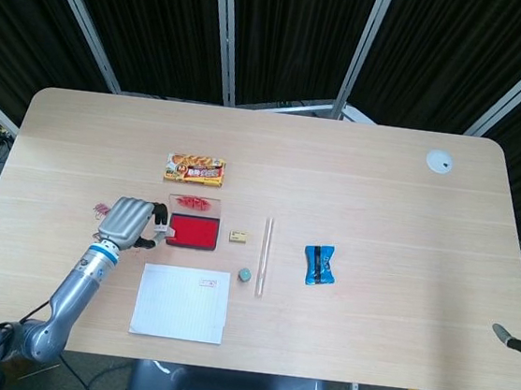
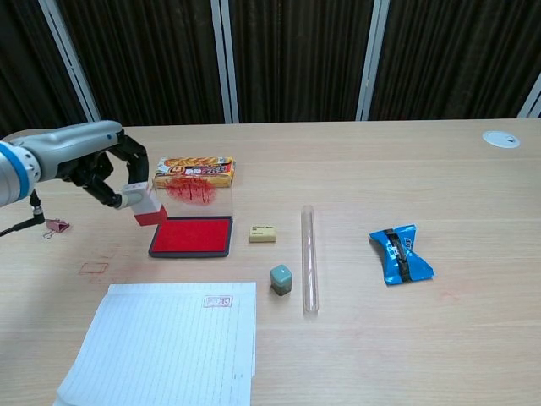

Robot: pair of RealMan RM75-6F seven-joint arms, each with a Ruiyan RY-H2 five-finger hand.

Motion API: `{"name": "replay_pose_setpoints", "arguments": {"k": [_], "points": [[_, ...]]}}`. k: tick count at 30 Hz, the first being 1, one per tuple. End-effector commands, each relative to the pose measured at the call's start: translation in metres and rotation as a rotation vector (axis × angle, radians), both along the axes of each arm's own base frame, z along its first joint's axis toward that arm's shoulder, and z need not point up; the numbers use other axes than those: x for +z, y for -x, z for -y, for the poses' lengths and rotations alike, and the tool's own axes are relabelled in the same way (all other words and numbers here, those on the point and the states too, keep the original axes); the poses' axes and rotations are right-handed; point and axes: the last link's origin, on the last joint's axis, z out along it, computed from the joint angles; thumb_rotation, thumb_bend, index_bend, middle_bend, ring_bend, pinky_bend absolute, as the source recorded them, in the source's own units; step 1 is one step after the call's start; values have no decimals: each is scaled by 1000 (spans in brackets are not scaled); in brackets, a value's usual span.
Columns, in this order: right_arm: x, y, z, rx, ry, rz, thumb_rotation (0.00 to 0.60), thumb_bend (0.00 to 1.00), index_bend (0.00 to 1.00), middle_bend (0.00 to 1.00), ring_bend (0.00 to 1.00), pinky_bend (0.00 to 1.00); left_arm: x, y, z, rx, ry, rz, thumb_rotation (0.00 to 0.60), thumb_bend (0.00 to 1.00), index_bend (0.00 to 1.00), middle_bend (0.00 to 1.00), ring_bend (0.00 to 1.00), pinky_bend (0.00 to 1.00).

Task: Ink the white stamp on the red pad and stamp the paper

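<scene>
My left hand [image 2: 100, 159] [image 1: 129, 222] pinches the white stamp [image 2: 144, 203] [image 1: 160, 232] and holds it in the air, red base tilted down, just over the left edge of the red ink pad [image 2: 191, 236] [image 1: 192, 231]. The pad's clear lid [image 2: 193, 194] stands upright behind it, smeared red. The lined paper [image 2: 165, 342] [image 1: 181, 302] lies in front of the pad and bears one red print [image 2: 218, 301] near its top. Part of my right hand [image 1: 506, 337] shows at the right edge of the head view, with a grey fingertip in sight.
A yellow box [image 2: 195, 170] lies behind the pad. Right of the pad are a beige eraser [image 2: 262, 233], a grey cube [image 2: 281, 279], a clear tube [image 2: 309, 258] and a blue packet [image 2: 401, 253]. A pink clip [image 2: 56, 226] lies far left; a faint red mark [image 2: 93, 268] is on the table.
</scene>
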Motion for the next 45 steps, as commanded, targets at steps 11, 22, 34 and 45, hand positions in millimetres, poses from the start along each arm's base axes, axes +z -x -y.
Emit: {"name": "replay_pose_setpoints", "arguments": {"k": [11,22,34,45], "points": [[7,6,0,-34,22,7,600,0,0,0,0,0,-32,-23,-31,-17,40,-79,600,399,540,506,862,903],[13,13,2,-63,38,4,600,0,0,0,0,0,-49,-24,-37,-12,59,-85,600,412,544,510,862,903],[14,14,3,-73,44,-2,600,0,0,0,0,0,-63,-18,-36,-18,57,-116,600,413,546,513,862,903],[14,16,3,-79,46,-3,600,0,0,0,0,0,-74,-12,-34,-15,69,-133,600,412,553,514,862,903]]}}
